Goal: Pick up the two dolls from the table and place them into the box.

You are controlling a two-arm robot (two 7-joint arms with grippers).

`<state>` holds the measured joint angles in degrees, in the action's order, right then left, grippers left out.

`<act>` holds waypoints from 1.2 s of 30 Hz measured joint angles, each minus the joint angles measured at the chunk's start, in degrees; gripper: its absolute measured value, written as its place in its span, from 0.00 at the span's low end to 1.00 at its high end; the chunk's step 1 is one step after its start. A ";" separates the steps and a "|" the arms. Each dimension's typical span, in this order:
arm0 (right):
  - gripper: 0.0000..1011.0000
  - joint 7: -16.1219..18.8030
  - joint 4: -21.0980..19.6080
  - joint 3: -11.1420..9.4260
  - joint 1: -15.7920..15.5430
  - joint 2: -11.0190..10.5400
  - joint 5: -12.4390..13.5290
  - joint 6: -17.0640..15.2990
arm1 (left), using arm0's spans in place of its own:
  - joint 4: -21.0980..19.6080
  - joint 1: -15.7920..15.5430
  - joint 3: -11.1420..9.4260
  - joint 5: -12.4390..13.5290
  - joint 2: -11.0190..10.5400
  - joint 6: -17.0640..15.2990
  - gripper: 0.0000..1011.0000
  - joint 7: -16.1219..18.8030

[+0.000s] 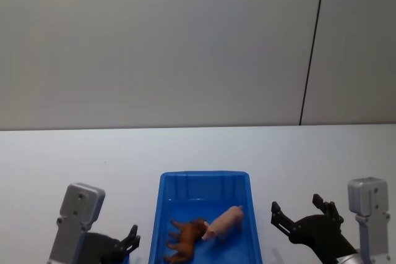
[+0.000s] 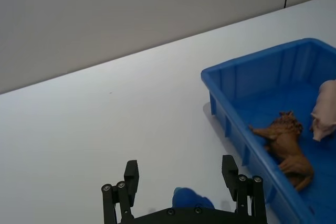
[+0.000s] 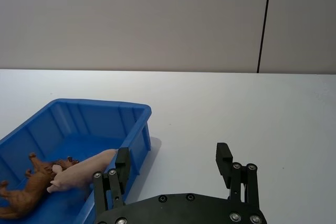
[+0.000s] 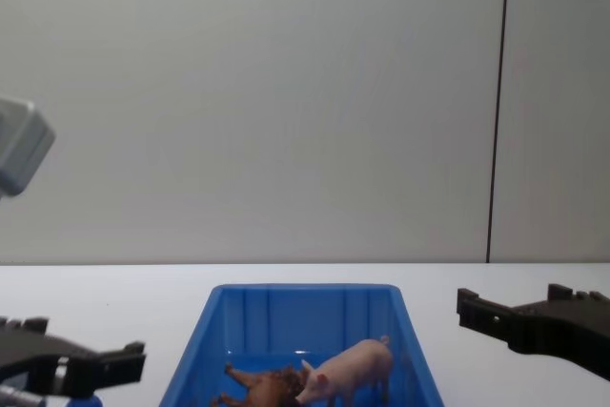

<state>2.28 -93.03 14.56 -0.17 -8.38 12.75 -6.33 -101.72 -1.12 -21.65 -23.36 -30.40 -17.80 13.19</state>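
Nearest the robot, two black grippers hover low over a white table [image 1: 74, 153], one on each side of a blue box. The left gripper [image 2: 180, 174] sits to the left of the box with its fingers [image 2: 131, 176] spread wide and gripping nothing. A small blue object [image 2: 190, 200] shows close under its palm, partly hidden. The right gripper [image 3: 173, 158] sits to the right of the box, its fingers also wide apart and empty.

Between them, the bright blue plastic box [image 1: 204, 175] rests on the table. Both dolls are inside it, in the near half. The brown lion [image 1: 184, 239] lies on its side towards the left. The pale pink pig [image 1: 224, 222] is just beside it on the right, with its snout against the lion's mane.

Beyond the table is a plain grey wall [image 1: 154, 47] with one dark vertical seam.
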 joint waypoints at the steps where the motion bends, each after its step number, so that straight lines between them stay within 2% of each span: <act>1: 0.99 0.00 0.00 0.00 0.00 0.00 0.00 0.00 | -0.03 0.36 0.12 -0.39 -0.19 -0.10 0.99 0.31; 12: 0.99 -0.01 0.00 0.00 -0.01 0.00 -0.01 0.00 | 0.29 1.89 0.90 -1.79 -0.93 -0.30 0.99 0.91; 29: 0.99 0.00 0.00 0.00 -0.01 0.00 -0.01 0.00 | 3.14 0.97 1.27 -1.06 0.32 0.64 0.99 -3.06; 35: 0.99 0.00 0.00 0.01 -0.01 0.00 -0.01 0.00 | 3.98 0.70 1.35 -0.83 0.83 0.69 0.90 -3.89; 36: 0.99 0.00 0.00 0.00 -0.01 0.00 -0.01 0.00 | 4.15 0.67 1.38 -0.83 0.93 0.55 0.84 -4.02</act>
<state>2.27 -93.03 14.57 -0.18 -8.38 12.74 -6.33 -97.57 -0.46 -20.27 -24.19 -29.46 -17.25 9.17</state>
